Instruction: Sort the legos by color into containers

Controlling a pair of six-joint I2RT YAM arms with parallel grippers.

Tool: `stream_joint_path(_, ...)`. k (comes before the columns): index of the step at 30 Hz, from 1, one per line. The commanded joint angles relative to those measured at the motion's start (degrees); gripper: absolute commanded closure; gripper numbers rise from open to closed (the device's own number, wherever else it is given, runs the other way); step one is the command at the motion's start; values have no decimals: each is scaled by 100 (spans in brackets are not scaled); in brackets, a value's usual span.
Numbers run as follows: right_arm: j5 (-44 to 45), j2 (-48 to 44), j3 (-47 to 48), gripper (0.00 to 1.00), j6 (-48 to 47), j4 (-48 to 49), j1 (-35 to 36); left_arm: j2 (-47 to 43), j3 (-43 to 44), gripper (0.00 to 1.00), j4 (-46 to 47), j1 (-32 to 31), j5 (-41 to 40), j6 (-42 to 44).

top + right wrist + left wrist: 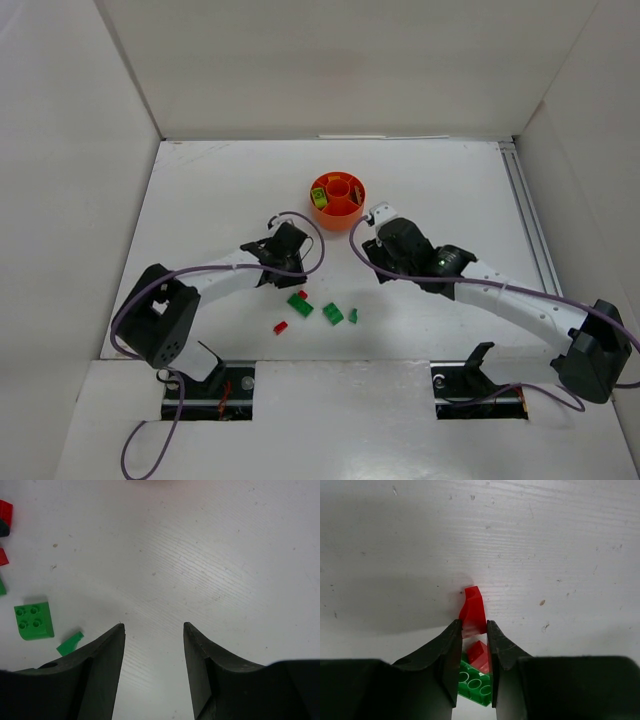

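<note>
Legos [332,313] lie scattered on the matte white table [220,200] between the arms in the top view. They are glossy green pieces and two small red ones [281,327]. The round orange dish [337,194], ringed and walled into compartments, sits beyond them.

From the left wrist, the left gripper [472,630] narrowly pinches a smooth curved red piece [473,611] above a studded green plate [476,686].

From the right wrist, the right gripper [154,630] gapes wide and holds nothing over the grainy tabletop. A studded green block [33,621] lies off to one side.

White table [220,190], white walls [330,60], perhaps a metal rail [529,220]
</note>
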Motion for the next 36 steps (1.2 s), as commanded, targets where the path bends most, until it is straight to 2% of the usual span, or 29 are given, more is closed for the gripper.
stream_joint_path(1, 133, -107, 7, 44, -39, 81, -134, -22, 534, 100, -113, -15, -146, -8)
stream_joint_path(4, 133, -159, 7, 44, 66, 81, -292, -136, 1043, 100, -113, -15, -146, 185)
stream_joint_path(9, -86, -28, 76, 44, 171, 81, -1003, -49, 1976, 97, 19, -15, -14, 755)
stream_joint_path(12, -200, 104, 261, 44, 172, 28, -1320, 469, 2810, 98, -34, -15, 126, 915)
stream_joint_path(19, -148, 218, 814, 44, -136, 90, -1434, 1717, 4542, 100, -447, -15, 267, 1284)
stream_joint_path(26, -270, 403, 1062, 44, -417, 142, -1716, 2034, 5080, 100, -579, -15, 320, 1450)
stream_joint_path(36, -447, 456, 1114, 44, -531, 195, -1831, 2087, 5212, 100, -632, -15, 372, 1451)
